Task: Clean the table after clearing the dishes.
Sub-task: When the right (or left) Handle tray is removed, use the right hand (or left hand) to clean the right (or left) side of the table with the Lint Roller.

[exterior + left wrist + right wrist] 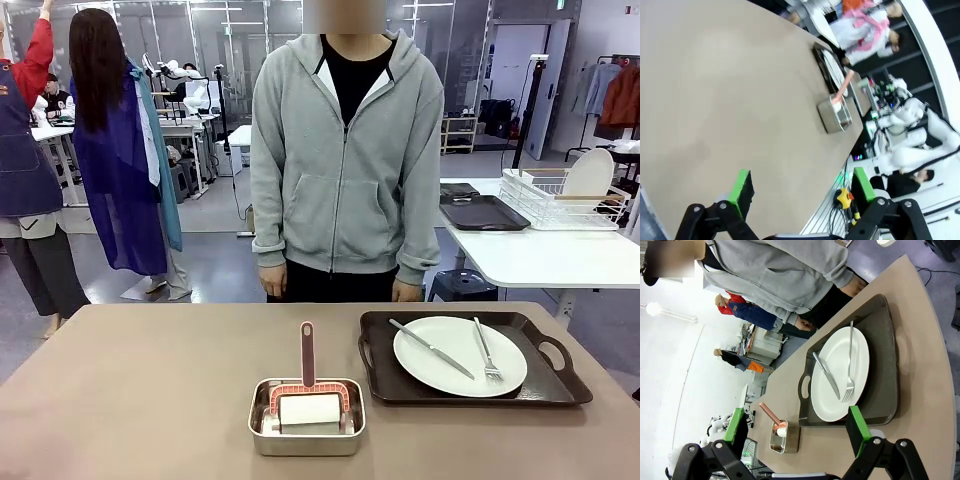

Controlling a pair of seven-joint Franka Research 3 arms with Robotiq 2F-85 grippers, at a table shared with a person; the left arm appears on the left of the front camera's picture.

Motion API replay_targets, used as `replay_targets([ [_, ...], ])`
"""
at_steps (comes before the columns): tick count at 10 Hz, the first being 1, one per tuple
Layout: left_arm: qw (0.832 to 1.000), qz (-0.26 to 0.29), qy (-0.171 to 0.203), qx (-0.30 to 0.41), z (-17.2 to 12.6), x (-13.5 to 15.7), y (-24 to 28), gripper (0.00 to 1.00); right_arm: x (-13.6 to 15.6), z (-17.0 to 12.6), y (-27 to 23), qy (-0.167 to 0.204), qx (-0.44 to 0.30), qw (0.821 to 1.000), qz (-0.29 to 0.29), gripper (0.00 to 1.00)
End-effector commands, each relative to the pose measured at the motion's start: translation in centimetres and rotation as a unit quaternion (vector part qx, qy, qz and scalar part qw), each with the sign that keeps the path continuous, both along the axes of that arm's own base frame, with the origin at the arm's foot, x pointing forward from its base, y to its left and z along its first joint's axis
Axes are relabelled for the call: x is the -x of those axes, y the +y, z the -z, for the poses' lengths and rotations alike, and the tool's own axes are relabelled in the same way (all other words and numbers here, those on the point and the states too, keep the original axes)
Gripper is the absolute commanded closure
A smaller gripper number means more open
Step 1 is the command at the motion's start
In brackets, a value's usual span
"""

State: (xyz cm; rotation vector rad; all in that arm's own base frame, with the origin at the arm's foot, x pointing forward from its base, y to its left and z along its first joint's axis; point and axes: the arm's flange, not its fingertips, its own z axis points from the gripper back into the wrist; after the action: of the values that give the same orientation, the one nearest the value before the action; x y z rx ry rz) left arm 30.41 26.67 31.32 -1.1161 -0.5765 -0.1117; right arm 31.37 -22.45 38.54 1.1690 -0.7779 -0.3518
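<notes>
On the taupe table, at the right, a dark handled tray carries a round white plate with a knife and a fork lying on it. My right gripper hangs open above the table's near edge, looking down at this plate and its tray. My left gripper is open too, over bare table, with the tray far off. Neither holds anything.
A small steel tin with a pink-handled roller stands near the front middle. A person in a grey hoodie stands at the far edge, hands down. A white side table bears a dark tray and a wire rack.
</notes>
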Motion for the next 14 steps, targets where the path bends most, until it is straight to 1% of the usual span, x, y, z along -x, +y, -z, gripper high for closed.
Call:
replay_targets([
  [1,0.998,-0.016,-0.062,0.028,0.1,-1.1,1.2,0.0,0.2,-0.1,0.4,-0.004,0.0,1.0,0.001,0.0],
  [2,1.0,0.0,0.0,0.0,0.0,0.0,0.0,0.0,0.2,-0.1,0.4,-0.004,0.0,1.0,0.001,0.0],
  [14,1.0,0.0,0.0,0.0,0.0,0.0,0.0,0.0,0.2,-0.1,0.4,-0.004,0.0,1.0,0.001,0.0],
])
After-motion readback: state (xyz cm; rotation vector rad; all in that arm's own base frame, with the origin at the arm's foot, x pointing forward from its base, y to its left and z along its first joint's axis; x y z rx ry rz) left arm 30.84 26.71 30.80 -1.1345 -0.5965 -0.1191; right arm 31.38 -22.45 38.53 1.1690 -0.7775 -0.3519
